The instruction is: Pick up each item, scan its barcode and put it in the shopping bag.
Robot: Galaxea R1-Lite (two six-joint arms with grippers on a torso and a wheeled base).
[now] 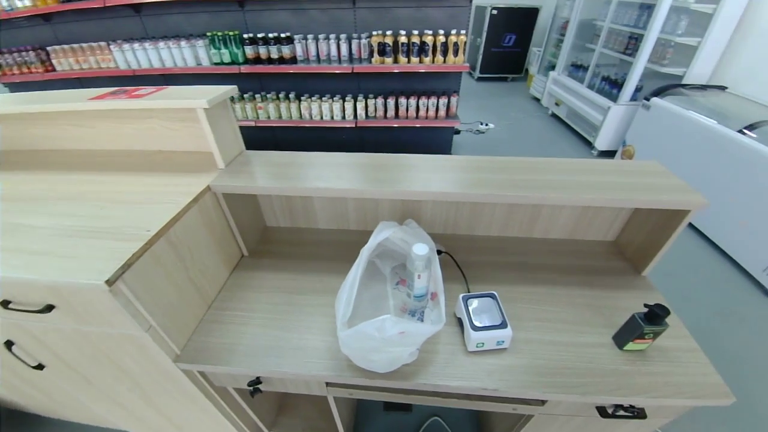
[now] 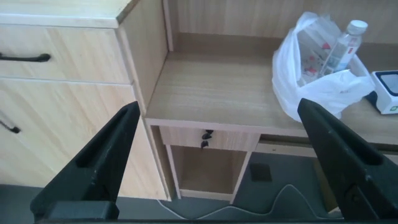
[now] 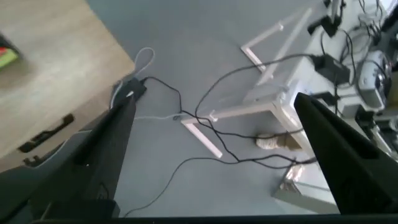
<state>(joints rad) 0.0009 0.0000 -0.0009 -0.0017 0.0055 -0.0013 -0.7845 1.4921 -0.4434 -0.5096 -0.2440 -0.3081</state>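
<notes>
1. The left claw (image 2: pixel 219 104) is spread wide, its black fingers (image 2: pixel 93 168) far apart with nothing between them. It hangs low in front of the left end of the counter (image 2: pixel 211 93), by the drawers (image 2: pixel 62 68).
2. The right claw (image 3: pixel 212 98) gapes just as wide and is also empty. Beneath it lies grey floor (image 3: pixel 186 50) strewn with black cables (image 3: pixel 236 143), with a corner of the counter close by.
3. The bag (image 1: pixel 384 324), thin white plastic, stands mid-counter with its mouth open upward (it is see-through enough to show what is inside).
4. A clear bottle (image 1: pixel 418 273) with a white cap stands upright inside the bag, on the side nearest the scanner.
5. The scanner (image 1: pixel 483 321), a white box with a dark window on top, sits just right of the bag. Its black cord (image 1: pixel 459 270) runs back behind the bag.
6. A pump bottle (image 1: pixel 641 329), dark with a black pump head and a green label, stands near the counter's right end, well apart from the scanner and outside the bag.
7. Beyond the counter's raised ledge (image 1: pixel 456 177), red-edged shelves (image 1: pixel 300 69) carry rows of drinks.
</notes>
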